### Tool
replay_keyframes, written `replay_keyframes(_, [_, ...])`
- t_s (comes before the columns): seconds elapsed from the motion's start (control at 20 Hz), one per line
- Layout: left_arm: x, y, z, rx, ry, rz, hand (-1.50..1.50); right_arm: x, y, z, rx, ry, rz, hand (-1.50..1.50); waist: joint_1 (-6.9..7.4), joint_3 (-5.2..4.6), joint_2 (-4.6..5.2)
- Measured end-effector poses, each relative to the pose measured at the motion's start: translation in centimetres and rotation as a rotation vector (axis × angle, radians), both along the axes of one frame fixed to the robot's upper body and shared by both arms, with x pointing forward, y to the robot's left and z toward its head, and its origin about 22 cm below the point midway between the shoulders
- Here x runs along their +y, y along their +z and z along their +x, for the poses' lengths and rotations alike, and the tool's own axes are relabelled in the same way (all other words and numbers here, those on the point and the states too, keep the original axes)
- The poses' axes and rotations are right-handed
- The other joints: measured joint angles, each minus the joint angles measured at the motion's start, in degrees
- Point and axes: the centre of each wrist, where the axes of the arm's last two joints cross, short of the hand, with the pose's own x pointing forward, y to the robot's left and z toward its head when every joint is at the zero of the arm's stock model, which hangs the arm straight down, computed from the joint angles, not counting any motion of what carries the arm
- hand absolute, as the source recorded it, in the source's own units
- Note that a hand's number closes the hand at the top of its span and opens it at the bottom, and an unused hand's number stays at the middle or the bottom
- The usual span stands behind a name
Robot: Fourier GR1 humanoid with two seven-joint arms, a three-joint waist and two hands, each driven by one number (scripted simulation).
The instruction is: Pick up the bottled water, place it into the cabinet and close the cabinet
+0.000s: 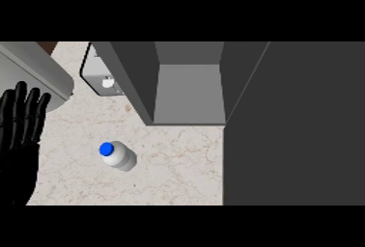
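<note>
Nothing of the task looks done yet — the bottled water (pixel 118 156) stands upright on the table (pixel 178 166), left of centre, just below the open cabinet (pixel 189 91) at upper centre. The left robot hand (pixel 19 149) rests at the left edge, fingers straight, holding nothing. The right robot hand is out of view. Picking up, placing and closing all remain.

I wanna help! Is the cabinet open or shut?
Open: the cabinet shows its grey inside, no door across the front.

One head view only, set above the counter (pixel 178 169) and looking steeply down at its top from fairly near, facing the cabinet (pixel 189 91) at the far side.
</note>
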Motion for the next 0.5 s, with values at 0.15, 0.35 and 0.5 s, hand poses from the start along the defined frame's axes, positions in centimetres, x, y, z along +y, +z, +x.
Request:
replay_keyframes(0.15, [-0.8, 0.2, -0.6, -0.004, 0.085, -0.003, -1.50, 0.3, 0.0, -0.7, 0.007, -0.003, 0.008, -1.50, -0.01, -0.02, -0.26])
replay_keyframes(0.35, [-1.6, 0.1, -2.3, 0.006, 0.258, -0.061, -1.50, 0.8, -0.2, -2.2, 0.035, 0.022, 0.028, -1.50, 0.20, -0.01, -0.60])
replay_keyframes(0.5, [-3.0, -0.3, -3.5, 0.059, 0.311, -0.170, -1.50, 1.7, -0.1, -3.3, 0.078, 0.108, 0.050, -1.50, 0.19, -0.05, -0.68])
